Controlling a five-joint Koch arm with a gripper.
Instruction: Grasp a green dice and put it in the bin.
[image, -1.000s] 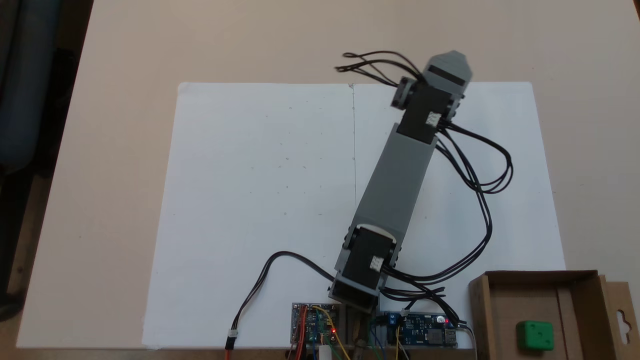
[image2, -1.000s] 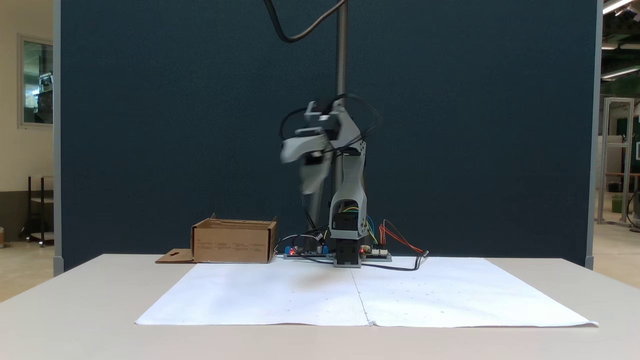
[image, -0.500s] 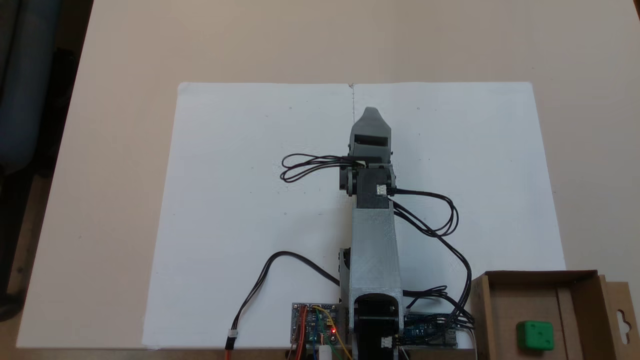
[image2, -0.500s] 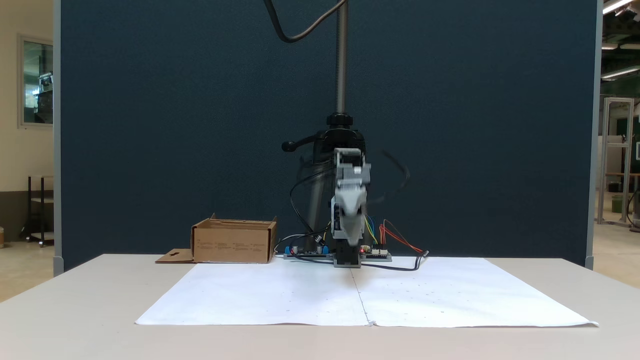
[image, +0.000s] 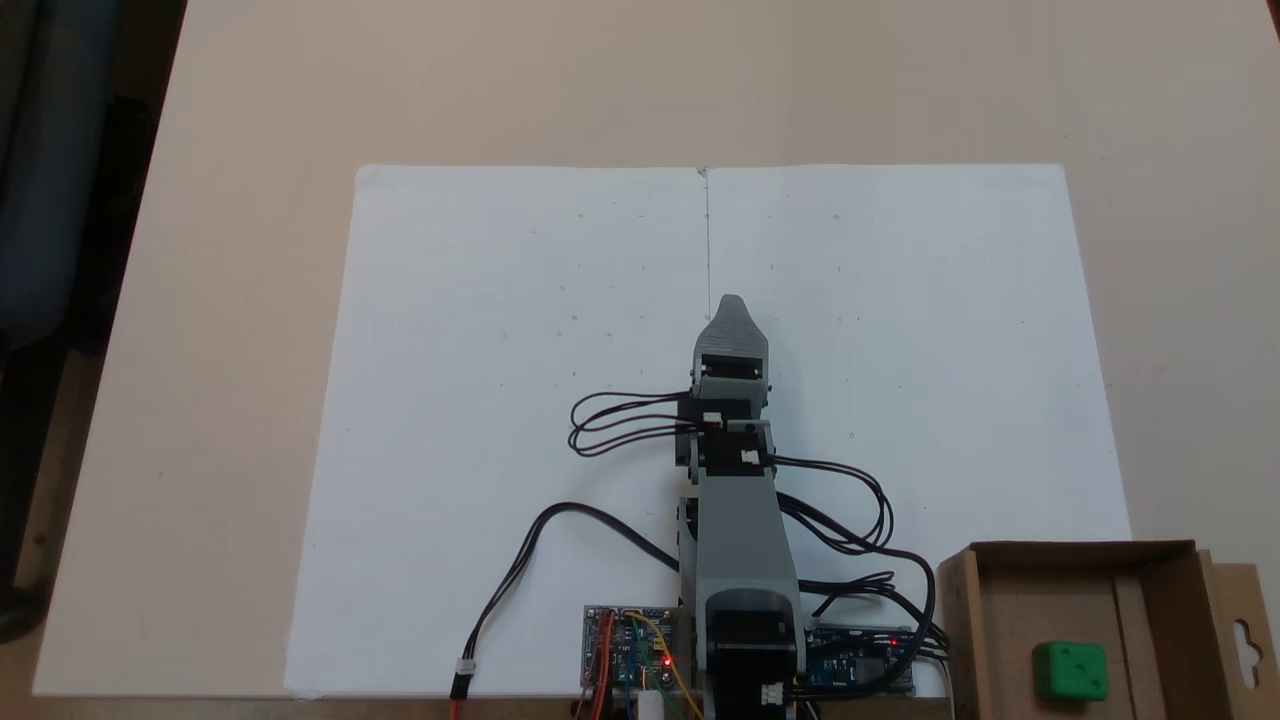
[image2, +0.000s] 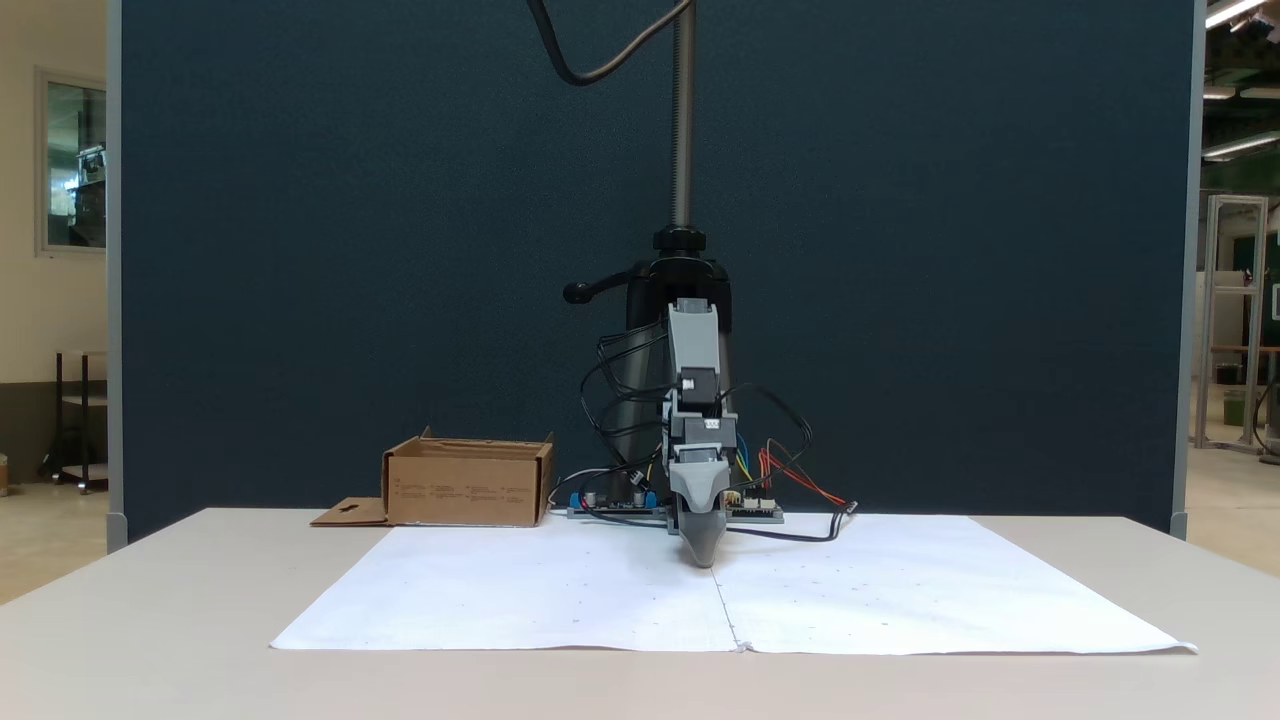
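The green dice (image: 1070, 671) already lies in the bin (image: 962, 620), so the task looks done; the gripper (image: 731, 305), apparently partly open and empty, needs only rest.

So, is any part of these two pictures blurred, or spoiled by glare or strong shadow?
In the fixed view from above, the arm and the green dice look sharp, under even light with faint shadows. In the fixed view from the front, the gripper is crisp, with a soft shadow beneath it on the paper; bright ceiling lights show at top right.
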